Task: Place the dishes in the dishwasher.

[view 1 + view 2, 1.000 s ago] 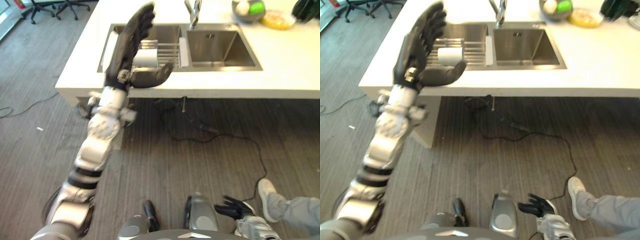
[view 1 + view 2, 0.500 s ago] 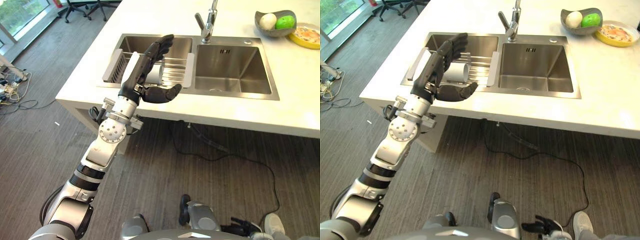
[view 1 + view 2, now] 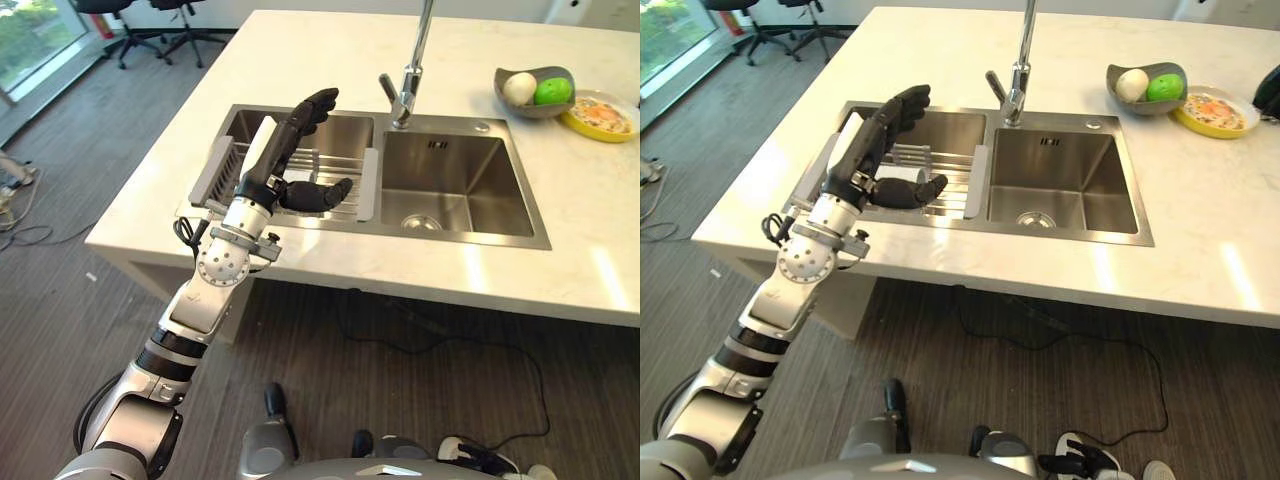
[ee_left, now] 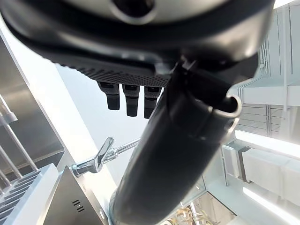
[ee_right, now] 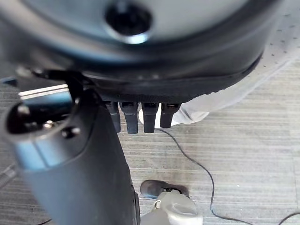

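My left hand [image 3: 272, 172] is raised over the dish rack [image 3: 345, 180] in the sink's left basin, fingers straight and thumb spread, holding nothing. A white cup [image 3: 900, 177] lies on its side in the rack, mostly hidden behind that hand, between the fingers and the thumb but apart from them. In the left wrist view the fingers [image 4: 126, 98] point straight out past the faucet [image 4: 98, 159]. My right hand [image 3: 1080, 462] hangs low near the floor, its fingers [image 5: 140, 119] relaxed and empty.
The double steel sink sits in a pale countertop [image 3: 300, 60], with a bare right basin [image 3: 455, 195] and a tall faucet [image 3: 405, 85]. A grey bowl of fruit [image 3: 535, 88] and a yellow plate [image 3: 600, 112] stand far right. Office chairs [image 3: 150, 20] are at the far left.
The camera has moved, and the counter now shows closer and fuller. My left hand, still open, now reaches farther over the rack, with its thumb above the bars instead of the counter's front edge.
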Tool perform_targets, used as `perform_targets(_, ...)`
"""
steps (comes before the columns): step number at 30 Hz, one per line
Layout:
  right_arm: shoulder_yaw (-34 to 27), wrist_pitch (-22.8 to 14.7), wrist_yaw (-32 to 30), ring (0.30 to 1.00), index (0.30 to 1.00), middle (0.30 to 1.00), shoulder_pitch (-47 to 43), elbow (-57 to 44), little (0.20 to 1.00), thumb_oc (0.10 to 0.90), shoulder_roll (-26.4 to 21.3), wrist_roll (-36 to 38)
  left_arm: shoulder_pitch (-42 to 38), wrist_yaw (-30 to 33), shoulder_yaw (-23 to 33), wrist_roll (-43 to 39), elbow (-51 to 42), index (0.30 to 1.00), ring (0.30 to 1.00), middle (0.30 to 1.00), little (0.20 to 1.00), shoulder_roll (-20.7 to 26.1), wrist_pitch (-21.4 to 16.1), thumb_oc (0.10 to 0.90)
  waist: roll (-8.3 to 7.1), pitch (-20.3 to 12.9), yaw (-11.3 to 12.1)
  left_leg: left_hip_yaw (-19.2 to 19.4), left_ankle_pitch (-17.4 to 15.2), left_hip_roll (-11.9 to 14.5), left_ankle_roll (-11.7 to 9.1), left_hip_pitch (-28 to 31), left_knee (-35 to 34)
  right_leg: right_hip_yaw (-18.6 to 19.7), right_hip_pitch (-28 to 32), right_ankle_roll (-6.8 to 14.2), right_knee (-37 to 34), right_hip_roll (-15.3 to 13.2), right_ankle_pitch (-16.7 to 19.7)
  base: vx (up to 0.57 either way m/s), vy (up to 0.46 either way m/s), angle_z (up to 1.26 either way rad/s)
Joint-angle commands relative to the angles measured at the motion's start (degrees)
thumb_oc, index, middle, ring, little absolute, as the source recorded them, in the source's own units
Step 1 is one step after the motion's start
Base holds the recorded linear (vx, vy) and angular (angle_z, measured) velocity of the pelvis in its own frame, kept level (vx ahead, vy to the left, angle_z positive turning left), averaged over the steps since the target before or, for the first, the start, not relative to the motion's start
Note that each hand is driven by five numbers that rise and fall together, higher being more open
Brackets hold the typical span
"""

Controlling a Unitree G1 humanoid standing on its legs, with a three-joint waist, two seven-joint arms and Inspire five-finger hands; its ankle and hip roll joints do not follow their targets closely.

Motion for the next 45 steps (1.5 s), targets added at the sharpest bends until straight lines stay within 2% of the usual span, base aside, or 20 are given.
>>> perform_targets(1, 0.7, -0.3, 0.1, 0.900, 0.900, 0.900, 1.3, 0.8, 0.900, 0.800, -0.4, 1.0, -4.3, 1.1, 3.7, -0.1, -5.7, 0.900, 0.900, 0.900, 0.900, 2.1, -4.4, 0.800, 0.23, -1.7, -0.5, 2.9, -3.0, -1.5, -0.2, 1.6, -0.6, 0.3, 0.5, 8.8, -2.1, -2.7, -1.7, 0.10, 0.102, -0.35)
perform_targets(3, 0.5, -0.1, 0.1, 0.900, 0.900, 0.900, 1.3, 0.8, 0.900, 0.800, -0.2, 1.1, -4.5, 1.2, 3.6, -0.1, -5.4, 0.900, 0.900, 0.900, 0.900, 2.3, -4.3, 0.800, 0.13, -2.0, -0.5, 3.7, -3.3, -1.9, 0.3, 2.5, -1.5, 0.8, 0.5, 9.0, -1.7, -3.1, -1.8, 0.14, 0.169, -0.34)
perform_targets(4, 0.3, 0.2, 0.4, 0.900, 0.900, 0.900, 1.6, 1.0, 0.900, 0.800, 0.1, 0.4, -4.5, 1.0, 3.6, -0.1, -4.9, 0.900, 0.900, 0.900, 0.900, 3.1, -4.1, 0.800, -0.05, -2.7, -1.0, 5.3, -4.5, -3.0, 1.4, 4.2, -3.2, 1.6, 0.3, 9.8, -0.8, -3.7, -1.8, 0.18, 0.218, -0.43)
perform_targets(6, 0.3, 0.2, 0.4, 0.900, 0.900, 0.900, 1.6, 1.0, 0.900, 0.800, 0.1, 0.3, -4.4, 1.0, 3.6, -0.1, -4.9, 0.900, 0.900, 0.900, 0.900, 3.1, -4.1, 0.800, -0.09, -2.7, -0.8, 5.5, -4.5, -3.1, 1.5, 4.4, -3.3, 1.8, 0.2, 9.8, -0.6, -3.8, -1.9, 0.09, 0.128, -0.25)
perform_targets(8, 0.0, 0.7, 0.6, 0.900, 0.900, 0.900, 0.5, 1.3, 0.900, 0.800, 0.5, -0.5, -4.2, 0.8, 4.1, 1.1, -4.8, 0.900, 0.900, 0.900, 0.900, 4.6, -3.3, 0.800, 0.34, -2.5, -0.8, 8.1, -6.8, -4.0, 3.2, 6.4, -4.8, 1.3, -2.8, 11.9, 5.8, -5.2, -1.2, 0.09, 0.219, -0.15)
perform_targets(9, 0.0, 0.8, 0.6, 0.900, 0.900, 0.900, 0.4, 1.3, 0.900, 0.800, 0.6, -0.5, -4.2, 0.8, 4.2, 1.1, -4.8, 0.900, 0.900, 0.900, 0.900, 4.6, -3.3, 0.800, 0.32, -2.5, -0.6, 8.3, -6.8, -4.1, 3.3, 6.4, -4.9, 1.5, -3.2, 12.0, 6.3, -5.3, -1.4, 0.04, 0.169, -0.41)
perform_targets(12, 0.2, 0.9, 1.1, 0.900, 0.900, 0.900, -1.1, 0.6, 0.900, 0.800, 0.4, -0.2, -5.3, -0.4, 3.1, 2.0, -4.4, 0.900, 0.900, 0.900, 0.900, 6.9, -3.1, 0.800, 1.50, -1.3, -1.0, 9.7, -7.6, -4.2, 4.6, 7.6, -5.2, 3.6, -9.9, 14.6, 16.9, -6.1, 0.3, 0.01, 0.113, -0.58)
perform_targets(14, 0.2, 0.8, 1.3, 0.900, 0.900, 0.900, -1.2, 0.4, 0.900, 0.800, 0.3, 0.1, -6.0, -1.2, 2.4, 3.4, -4.0, 0.900, 0.900, 0.900, 0.900, 7.7, -3.2, 0.800, 1.95, -1.3, -0.9, 9.5, -8.2, -4.6, 4.5, 8.3, -5.8, 4.7, -10.5, 14.4, 13.6, -7.4, -0.3, 0.04, -0.009, -0.35)
perform_targets(16, 0.2, -0.9, 1.3, 0.900, 0.900, 0.900, -0.4, -1.8, 0.900, 0.800, 0.3, -0.4, -4.3, -2.0, 1.9, 6.8, -4.7, 0.900, 0.900, 0.900, 0.900, 9.1, -2.8, 0.800, 2.40, -1.2, -1.0, 8.4, -8.4, -4.9, 4.1, 8.2, -5.7, 5.3, -11.0, 13.8, 8.1, -9.2, 1.1, 0.04, -0.091, -0.10)
perform_targets(18, -1.0, 0.1, 0.9, 0.900, 0.900, 0.900, -0.5, -1.5, 0.900, 0.800, 0.6, 0.7, -5.1, -2.6, 1.6, 10.1, -4.8, 0.900, 0.900, 0.900, 0.900, 9.3, -2.1, 0.800, 1.73, -2.0, -1.1, 7.6, -8.5, -5.6, 3.9, 7.8, -5.1, 4.0, -9.8, 14.6, 4.6, -10.4, 3.5, 0.04, -0.084, 0.23)
perform_targets(21, -0.9, 0.3, 1.4, 0.900, 0.900, 0.900, 0.0, -0.5, 0.900, 0.800, 0.8, 0.5, -7.1, -3.2, 0.4, 16.1, -2.7, 0.900, 0.900, 0.900, 0.900, 10.0, -1.1, 0.800, 1.47, -3.5, -0.5, 7.6, -6.8, -5.5, 2.9, 7.5, -6.4, 1.8, -6.5, 14.7, -1.8, -10.1, 4.8, 0.05, -0.113, 0.28)
perform_targets(27, -1.0, 0.4, 0.3, 0.900, 0.900, 0.900, 0.8, 0.7, 0.900, 0.800, 0.3, 0.4, -7.9, 0.0, 1.0, 22.9, 0.3, 0.900, 0.900, 0.900, 0.900, 9.2, 0.0, 0.800, 1.52, -3.9, -0.4, 6.0, -6.1, -4.4, 1.5, 8.5, -7.6, -0.9, -1.8, 13.9, -7.7, -8.3, 5.3, 0.05, -0.127, 0.20)
perform_targets(34, -0.3, 0.7, -0.2, 0.900, 0.900, 0.900, 0.8, 1.4, 0.900, 0.800, 0.7, 0.8, -8.8, 0.7, -0.1, 27.8, 2.1, 0.900, 0.900, 0.900, 0.900, 8.9, 0.8, 0.800, 1.42, -4.2, -0.2, 5.0, -6.0, -3.7, 1.0, 9.5, -7.7, -2.1, 0.2, 13.4, -8.2, -7.4, 4.3, 0.04, -0.072, 0.17)
perform_targets(36, 0.6, 0.9, -0.2, 0.900, 0.900, 0.900, 0.6, 1.3, 0.900, 0.800, 0.5, 0.7, -10.4, 0.0, -2.4, 30.6, 4.6, 0.900, 0.900, 0.900, 0.900, 9.0, 1.7, 0.800, 1.60, -4.5, -0.2, 4.7, -5.9, -3.5, 0.8, 9.8, -7.8, -2.4, 0.5, 13.1, -8.2, -6.9, 3.8, 0.02, -0.071, 0.09)
perform_targets(40, 0.7, 0.9, -0.2, 0.900, 0.900, 0.900, 0.5, 1.2, 0.900, 0.800, 0.4, 0.7, -11.0, 0.1, -3.1, 31.6, 5.6, 0.900, 0.900, 0.900, 0.900, 8.8, 1.9, 0.800, 1.64, -4.6, -0.2, 4.6, -5.9, -3.4, 0.8, 9.9, -7.8, -2.5, 0.6, 13.0, -8.2, -6.7, 3.6, 0.01, -0.022, 0.04)
perform_targets(45, 2.4, 1.1, -0.6, 0.900, 0.900, 0.900, -0.3, 0.9, 0.900, 0.800, -0.1, 0.8, -18.5, 1.7, -9.2, 37.2, 13.9, 0.900, 0.900, 0.900, 0.900, 7.9, 4.0, 0.800, 1.82, -5.1, -0.7, 4.5, -6.0, -3.1, 0.8, 10.4, -7.9, -2.4, 0.8, 12.7, -8.2, -6.1, 3.1, 0.00, -0.043, 0.00)
